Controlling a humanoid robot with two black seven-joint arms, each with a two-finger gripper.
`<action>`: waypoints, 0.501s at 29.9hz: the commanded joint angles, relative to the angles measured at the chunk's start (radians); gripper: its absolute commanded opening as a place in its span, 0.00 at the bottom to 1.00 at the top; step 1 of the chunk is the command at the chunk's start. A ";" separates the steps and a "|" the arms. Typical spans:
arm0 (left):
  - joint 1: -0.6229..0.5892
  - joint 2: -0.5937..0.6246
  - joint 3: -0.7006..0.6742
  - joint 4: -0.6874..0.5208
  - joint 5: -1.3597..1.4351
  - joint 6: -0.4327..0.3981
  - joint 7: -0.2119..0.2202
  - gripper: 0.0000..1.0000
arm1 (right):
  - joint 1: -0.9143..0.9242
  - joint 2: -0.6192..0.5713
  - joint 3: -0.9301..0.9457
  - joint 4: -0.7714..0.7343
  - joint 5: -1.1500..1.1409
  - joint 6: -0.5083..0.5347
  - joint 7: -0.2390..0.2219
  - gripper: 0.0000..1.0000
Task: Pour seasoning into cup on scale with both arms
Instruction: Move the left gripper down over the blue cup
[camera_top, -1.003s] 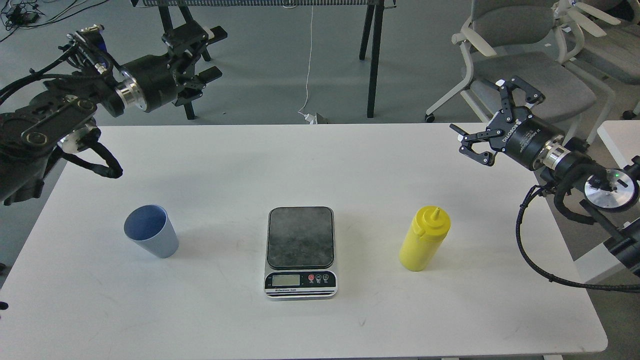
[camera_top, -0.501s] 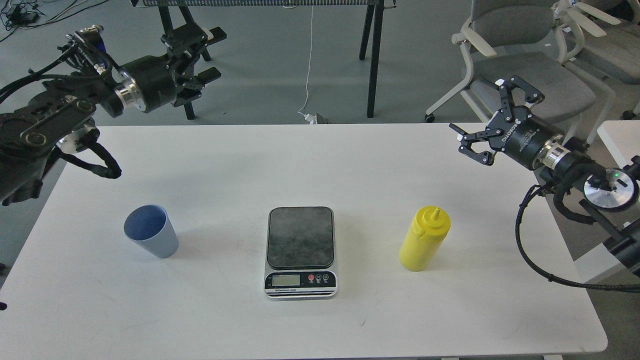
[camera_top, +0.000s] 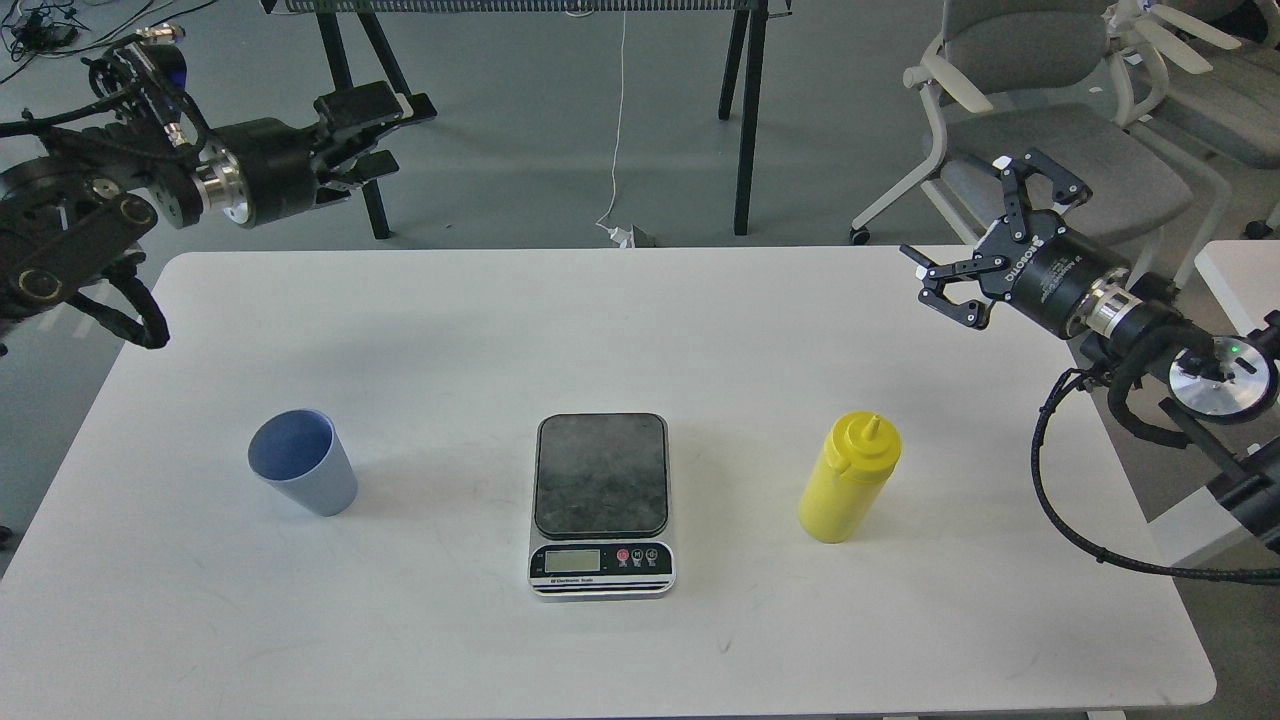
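Observation:
The light-blue ribbed cup (camera_top: 301, 462) stands upright on the white table (camera_top: 640, 320) at the left. The scale (camera_top: 601, 503) lies in the middle with nothing on its dark platform. The yellow seasoning bottle (camera_top: 850, 478) stands upright to the right of the scale. My left gripper (camera_top: 367, 133) is open and empty, high above the table's far left corner, well away from the cup. My right gripper (camera_top: 987, 238) is open and empty above the table's far right edge, behind and to the right of the bottle.
Grey office chairs (camera_top: 1040, 110) stand behind the right side of the table. Black stand legs (camera_top: 745, 110) and a white cable (camera_top: 617, 130) are on the floor beyond the far edge. A second white table corner (camera_top: 1235, 270) shows at the right.
My left arm has pulled back to the left, and its gripper has turned flatter. My right gripper has hardly moved. Cup, scale and bottle have not moved.

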 joint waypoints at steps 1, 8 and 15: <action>-0.053 0.088 0.001 -0.126 0.223 0.000 0.000 1.00 | 0.000 0.000 0.001 0.000 0.000 0.000 0.001 1.00; -0.098 0.271 0.002 -0.528 0.498 0.000 0.000 1.00 | 0.000 0.000 -0.001 0.000 0.000 0.000 0.001 1.00; -0.085 0.305 0.106 -0.644 0.816 0.000 0.000 1.00 | -0.009 0.000 0.002 0.000 0.000 0.000 0.001 1.00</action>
